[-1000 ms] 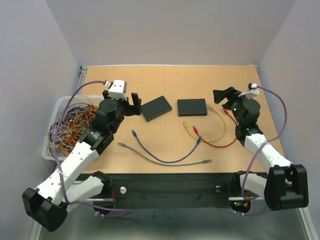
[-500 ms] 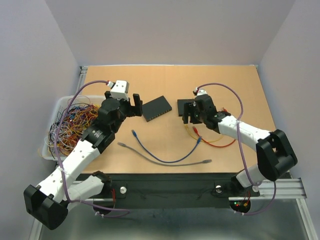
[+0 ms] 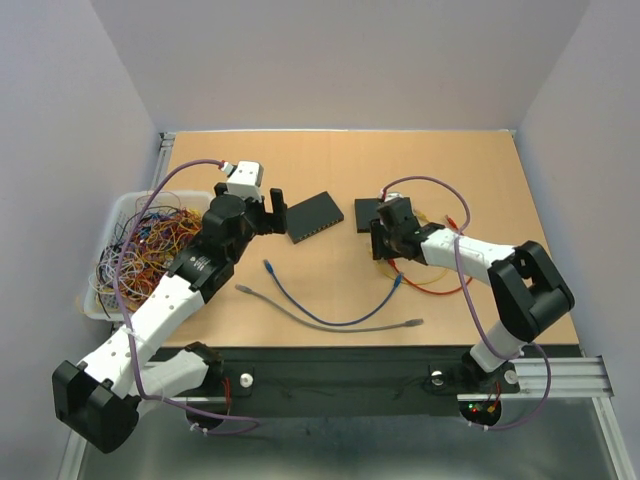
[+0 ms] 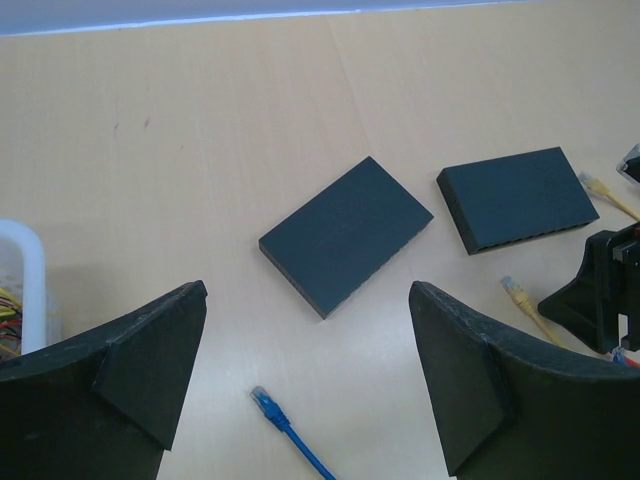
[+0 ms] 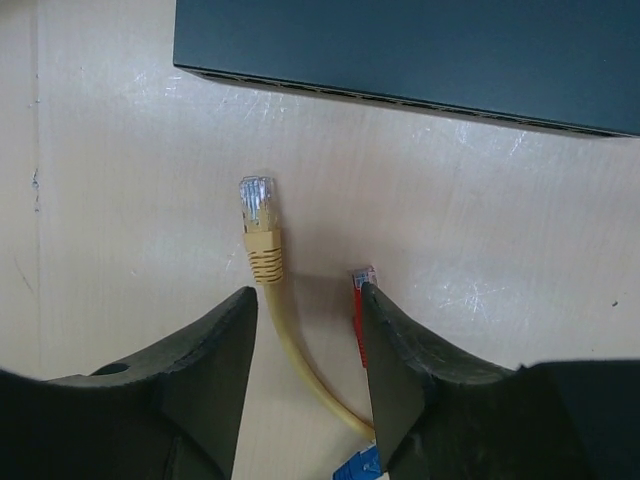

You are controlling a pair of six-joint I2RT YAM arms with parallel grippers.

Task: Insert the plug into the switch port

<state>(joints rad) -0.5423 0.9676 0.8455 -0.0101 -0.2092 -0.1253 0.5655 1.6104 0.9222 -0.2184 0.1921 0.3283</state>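
Right claw (image 5: 305, 298) newly at plug (image 5: 258, 215), tip toward switch (image 5: 420, 50)

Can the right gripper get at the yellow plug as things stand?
Probably yes: the yellow plug lies just ahead of the right gripper, its cable between the open jaws, nothing covering it. The red plug beside one jaw might get caught.
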